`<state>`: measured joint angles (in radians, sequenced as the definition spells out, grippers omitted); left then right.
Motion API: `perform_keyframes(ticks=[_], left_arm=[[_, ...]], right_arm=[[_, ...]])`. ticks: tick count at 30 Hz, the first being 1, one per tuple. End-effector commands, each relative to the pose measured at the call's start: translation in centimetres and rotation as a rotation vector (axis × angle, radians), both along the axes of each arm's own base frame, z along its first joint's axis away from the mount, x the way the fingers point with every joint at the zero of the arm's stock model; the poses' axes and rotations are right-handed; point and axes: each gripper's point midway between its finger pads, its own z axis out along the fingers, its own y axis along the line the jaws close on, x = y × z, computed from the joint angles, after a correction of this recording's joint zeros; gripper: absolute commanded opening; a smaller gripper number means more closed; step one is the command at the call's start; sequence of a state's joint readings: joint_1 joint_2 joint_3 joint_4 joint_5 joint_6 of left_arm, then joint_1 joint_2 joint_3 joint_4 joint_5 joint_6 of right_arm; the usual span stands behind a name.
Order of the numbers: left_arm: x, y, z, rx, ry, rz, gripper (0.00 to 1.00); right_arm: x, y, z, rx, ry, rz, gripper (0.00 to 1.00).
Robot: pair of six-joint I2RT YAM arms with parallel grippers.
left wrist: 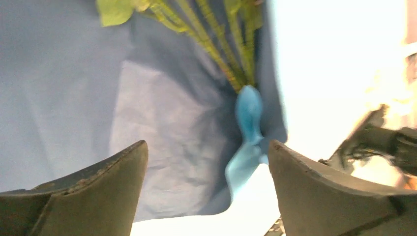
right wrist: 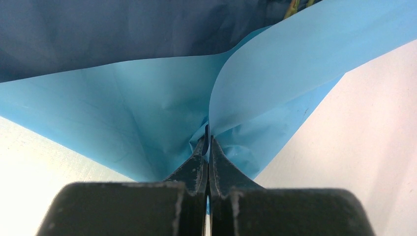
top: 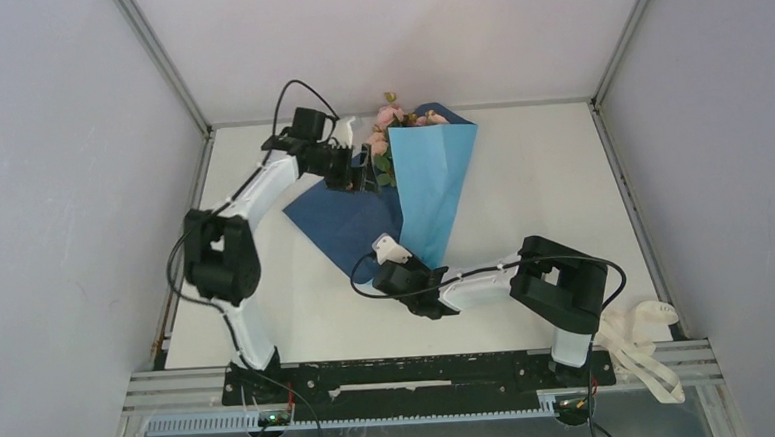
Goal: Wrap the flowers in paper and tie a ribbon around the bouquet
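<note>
The paper (top: 349, 221) lies in the middle of the table, its dark face up on the left and a lighter flap (top: 439, 171) folded over on the right. The flowers (top: 388, 118) poke out at its far end. Their green stems (left wrist: 216, 44) run down onto the paper (left wrist: 162, 123) in the left wrist view. My left gripper (top: 363, 170) hovers at the sheet's upper left edge beside the stems. This gripper (left wrist: 206, 152) is open and holds nothing. My right gripper (top: 394, 268) is at the near tip. That gripper (right wrist: 208, 142) is shut on the paper (right wrist: 147, 108). The ribbon (top: 642, 327) lies at the near right corner.
The white table (top: 542, 190) is walled on three sides. A black rail (top: 422, 375) with both arm bases runs along the near edge. The ribbon's loops hang partly over the right end of that rail.
</note>
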<state>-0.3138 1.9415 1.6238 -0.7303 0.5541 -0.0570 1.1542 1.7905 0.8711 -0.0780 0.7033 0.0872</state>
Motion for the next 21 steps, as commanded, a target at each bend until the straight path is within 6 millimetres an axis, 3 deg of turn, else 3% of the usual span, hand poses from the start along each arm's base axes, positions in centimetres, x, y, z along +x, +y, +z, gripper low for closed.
perform_keyframes(ticks=[1, 6, 11, 16, 18, 21], left_arm=[[-2.6, -4.3, 5.9, -0.275, -0.086, -0.067, 1.0], [-4.0, -7.4, 3.1, -0.292, -0.004, -0.103, 1.0], [-3.0, -8.7, 0.0, -0.24, 0.081, -0.092, 1.0], [-3.0, -9.9, -0.1, -0.236, 0.071, -0.132, 0.95], [-3.2, -10.3, 0.7, -0.264, 0.061, -0.153, 0.7], [-3.7, -10.5, 1.6, -0.29, 0.056, -0.176, 0.23]], right_arm=[[-2.0, 0.9, -2.4, 0.022, 0.121, 0.035, 0.0], [-2.0, 0.6, -2.4, 0.01, 0.119, 0.035, 0.0], [-2.0, 0.6, -2.2, 0.007, 0.115, 0.036, 0.0], [-2.0, 0.6, -2.3, 0.003, 0.113, 0.039, 0.0], [-2.0, 0.5, -2.3, -0.002, 0.114, 0.039, 0.0], [-2.1, 0.4, -2.4, -0.011, 0.114, 0.042, 0.0]])
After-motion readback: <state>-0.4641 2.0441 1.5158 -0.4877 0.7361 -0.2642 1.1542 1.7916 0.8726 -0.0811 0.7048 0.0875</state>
